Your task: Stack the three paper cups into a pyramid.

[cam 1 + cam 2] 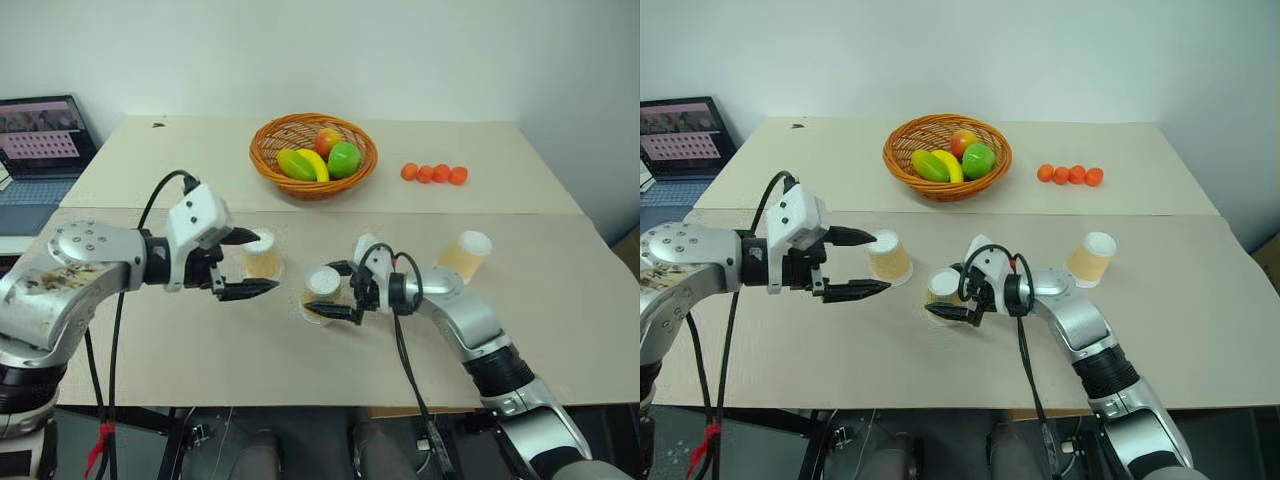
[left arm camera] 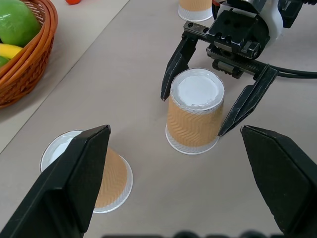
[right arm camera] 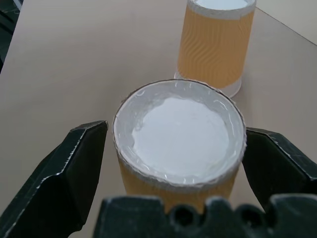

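Observation:
Three paper cups stand upside down on the tan table, white bases up. The middle cup (image 1: 322, 290) sits between the fingers of my right gripper (image 1: 335, 290), which is open, with a small gap on each side of the cup (image 3: 178, 144). The left cup (image 1: 262, 255) stands just at the fingertips of my left gripper (image 1: 264, 262), which is open and holds nothing. In the left wrist view that cup (image 2: 106, 178) is partly behind one finger. The third cup (image 1: 465, 255) stands alone further right, beyond my right forearm.
A wicker basket (image 1: 320, 188) with fruit is at the back centre. A row of small orange balls (image 1: 434, 173) lies to its right. A laptop (image 1: 40, 140) sits off the table's back left corner. The table's front edge runs close below both arms.

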